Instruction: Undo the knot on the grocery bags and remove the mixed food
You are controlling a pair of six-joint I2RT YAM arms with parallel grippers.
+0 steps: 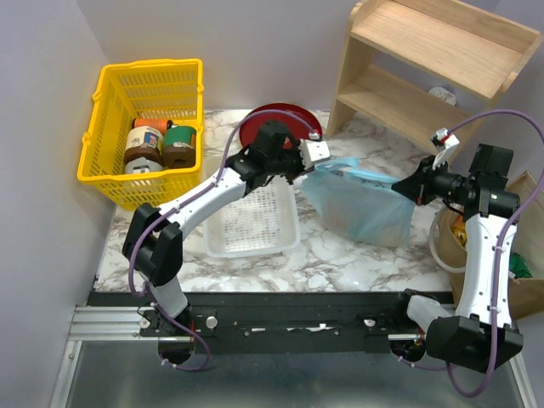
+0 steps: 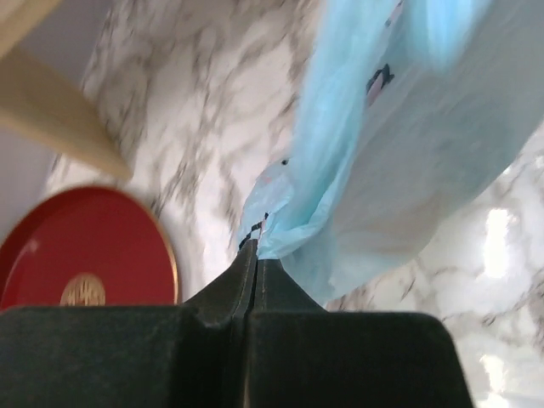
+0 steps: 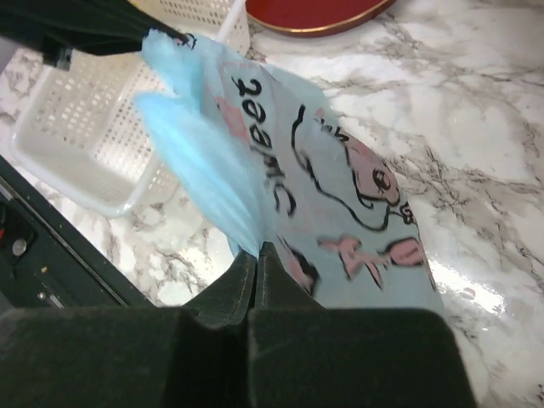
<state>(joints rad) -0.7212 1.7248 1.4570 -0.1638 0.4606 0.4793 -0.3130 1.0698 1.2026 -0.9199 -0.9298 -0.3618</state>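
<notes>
The light-blue plastic bag [image 1: 361, 208] hangs stretched between my two grippers above the marble table. My left gripper [image 1: 309, 168] is shut on its left top corner, and the film bunches out of the tips [image 2: 255, 252]. The bag's right top corner is pinched in my shut right gripper [image 1: 401, 189], just above the dark and pink print [image 3: 259, 253]. The bag looks empty, and I cannot make out a knot. The brown paper bag [image 1: 531, 293] stands at the right edge, behind my right arm, with something yellow-orange [image 1: 460, 231] and something green [image 1: 518, 266] inside.
A white mesh basket [image 1: 255, 223] lies left of the blue bag, with a red plate [image 1: 285, 119] behind it. Far left stands a yellow basket [image 1: 102, 127] holding jars [image 1: 161, 144]. A wooden shelf [image 1: 425, 68] fills the back right.
</notes>
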